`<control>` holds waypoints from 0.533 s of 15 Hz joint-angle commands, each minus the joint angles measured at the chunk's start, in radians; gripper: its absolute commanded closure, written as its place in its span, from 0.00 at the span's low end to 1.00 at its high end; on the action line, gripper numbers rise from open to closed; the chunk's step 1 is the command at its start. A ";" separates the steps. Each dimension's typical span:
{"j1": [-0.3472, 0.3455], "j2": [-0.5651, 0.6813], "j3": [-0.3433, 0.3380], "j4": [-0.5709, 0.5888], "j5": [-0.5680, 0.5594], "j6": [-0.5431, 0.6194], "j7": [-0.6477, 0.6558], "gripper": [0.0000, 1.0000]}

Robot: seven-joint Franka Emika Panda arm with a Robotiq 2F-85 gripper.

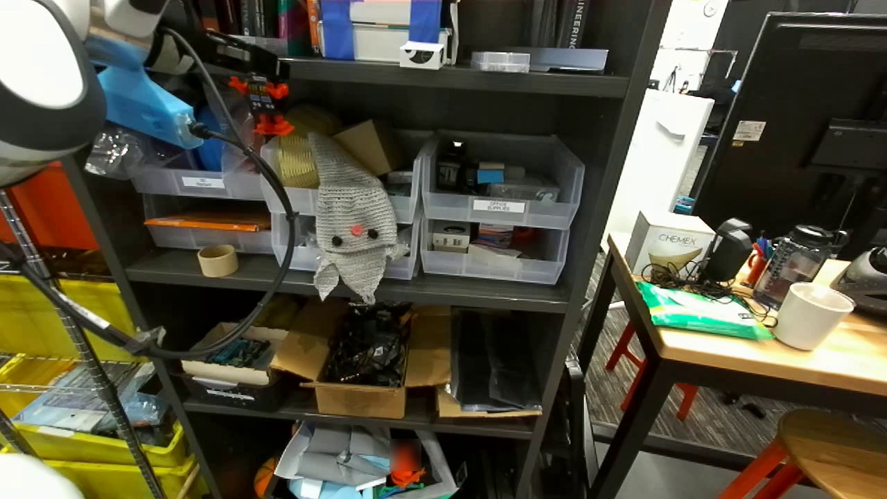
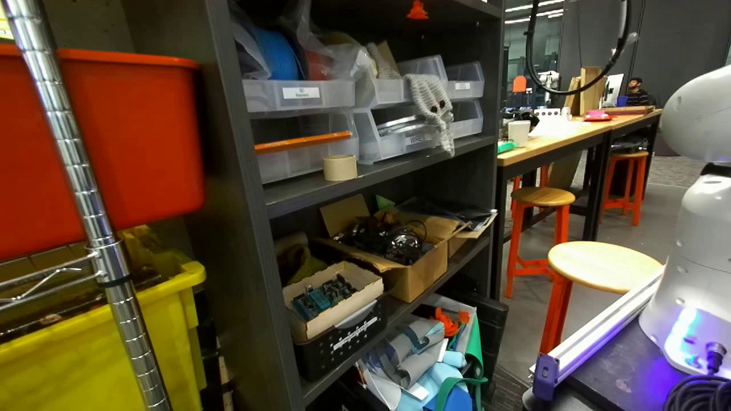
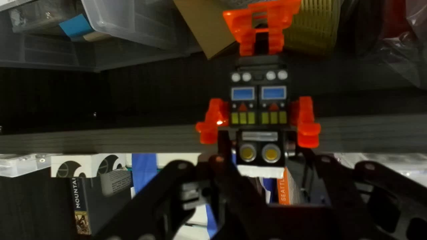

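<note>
A toy robot (image 1: 265, 100) with a dark body and bright orange arms and feet hangs upright from my gripper (image 1: 271, 71) in front of the tall dark shelf. In the wrist view, which stands upside down, the toy robot (image 3: 259, 103) has its head between the two fingers of the gripper (image 3: 262, 146). The fingers sit on both sides of the head. The contact is dark but the toy is held off any surface. In an exterior view only orange feet (image 2: 417, 10) show at the top edge; the gripper is out of view there.
A dark shelf (image 1: 457, 82) stands behind the toy, with books and a blue-strapped box (image 1: 381, 41) above. Clear bins (image 1: 499, 180), a grey knitted plush (image 1: 357, 222) and a tape roll (image 1: 217, 260) are below. A black cable (image 1: 277, 187) loops beside the arm.
</note>
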 commanded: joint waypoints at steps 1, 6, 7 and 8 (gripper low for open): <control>-0.016 0.031 0.002 0.010 0.014 0.017 0.006 0.82; -0.018 0.057 0.001 0.004 0.018 0.012 0.013 0.82; -0.018 0.063 0.001 0.003 0.019 0.010 0.014 0.82; -0.018 0.071 0.001 0.002 0.020 0.008 0.015 0.82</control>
